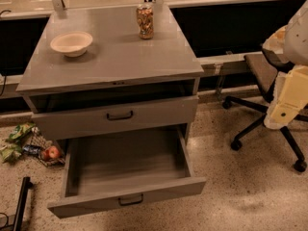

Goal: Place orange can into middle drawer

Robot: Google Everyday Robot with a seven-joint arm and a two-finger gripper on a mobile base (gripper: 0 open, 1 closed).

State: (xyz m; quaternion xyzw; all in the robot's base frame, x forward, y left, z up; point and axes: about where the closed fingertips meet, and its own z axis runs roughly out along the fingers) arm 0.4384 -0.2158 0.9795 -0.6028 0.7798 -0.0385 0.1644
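Note:
The orange can (145, 20) stands upright on the grey cabinet top (120, 57), at the back right, far from the arm. The middle drawer (159, 192) is the lower of the two drawer fronts. It is pulled wide open and its inside shows nothing in it. My gripper (285, 105) is a cream-coloured part at the right edge of the view, beside the cabinet higher than its top, well to the right of both the can and the drawer. It holds nothing that I can see.
A cream bowl (71, 43) sits on the cabinet top at the left. The upper drawer (115, 115) is slightly out. A black office chair (262, 107) stands to the right. Snack bags and an apple (51, 152) lie on the floor at the left.

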